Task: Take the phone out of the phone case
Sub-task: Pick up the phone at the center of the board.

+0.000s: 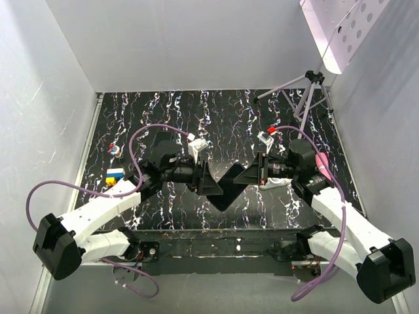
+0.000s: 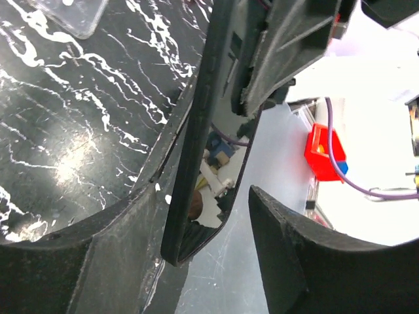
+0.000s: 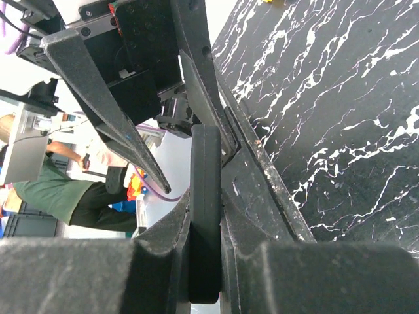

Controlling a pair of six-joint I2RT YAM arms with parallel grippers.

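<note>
The phone case (image 1: pixel 226 191) is a matte black slab held above the table between both arms. My right gripper (image 1: pixel 250 175) is shut on one end of it; in the right wrist view its black edge (image 3: pixel 205 196) is pinched between the jaws of the right gripper (image 3: pixel 205 226). The phone's glossy screen (image 2: pixel 211 190) shows inside the case's black rim (image 2: pixel 196 124). My left gripper (image 2: pixel 201 196) straddles the other end, open. One of its fingers (image 2: pixel 118 235) is close to the case's back, while the other finger (image 2: pixel 294 248) stands apart from the screen.
A clear case (image 2: pixel 69 13) lies on the black marbled table (image 1: pixel 163 118). Small coloured blocks (image 1: pixel 114 176) and a little object (image 1: pixel 116 150) sit at the left. A tripod (image 1: pixel 308 91) stands at the back right. White walls enclose the table.
</note>
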